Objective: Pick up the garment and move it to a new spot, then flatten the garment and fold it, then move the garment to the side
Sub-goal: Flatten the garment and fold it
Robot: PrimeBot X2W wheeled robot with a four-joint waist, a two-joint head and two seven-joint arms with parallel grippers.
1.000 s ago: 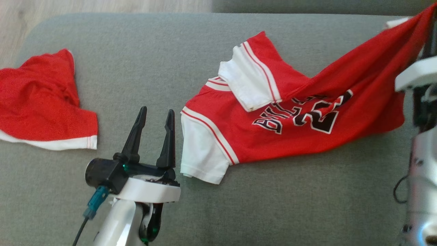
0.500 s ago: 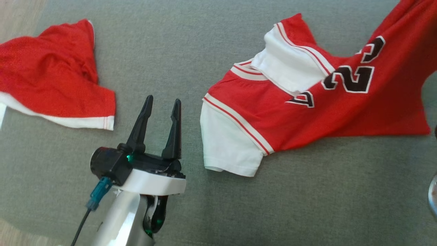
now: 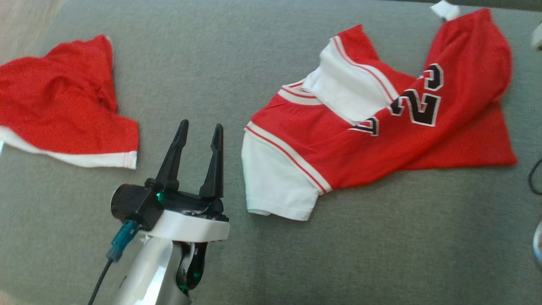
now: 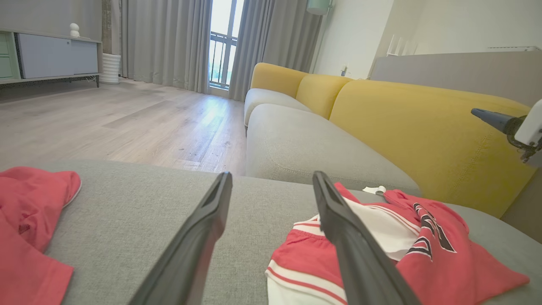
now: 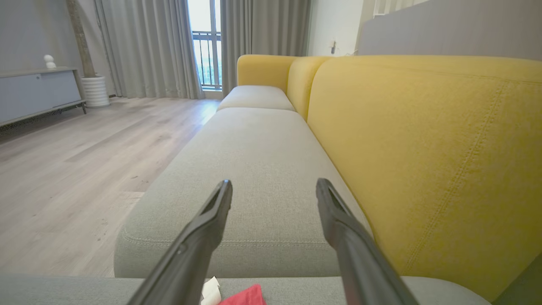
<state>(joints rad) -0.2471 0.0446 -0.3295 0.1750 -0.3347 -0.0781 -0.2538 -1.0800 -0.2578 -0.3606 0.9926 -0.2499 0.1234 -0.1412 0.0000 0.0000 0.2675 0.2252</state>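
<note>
Grey sofa seat (image 3: 203, 55) now carries the whole jersey (image 3: 360, 140). The right pincer (image 5: 274, 183) has let go, fingers apart and empty, and the hem it held up has dropped, folded over the body. The left pincer (image 3: 201, 125) is also released, just beside the white sleeve (image 3: 275, 182). Relocation looks done, flattening is next.

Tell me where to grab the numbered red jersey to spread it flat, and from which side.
Grip the jersey at its hem corner by the white tag, coming from the robot's right with the open right pincer. That end lies doubled over the rest, so drawing it outward should probably unfold it; the left pincer could steady the white sleeve.
</note>
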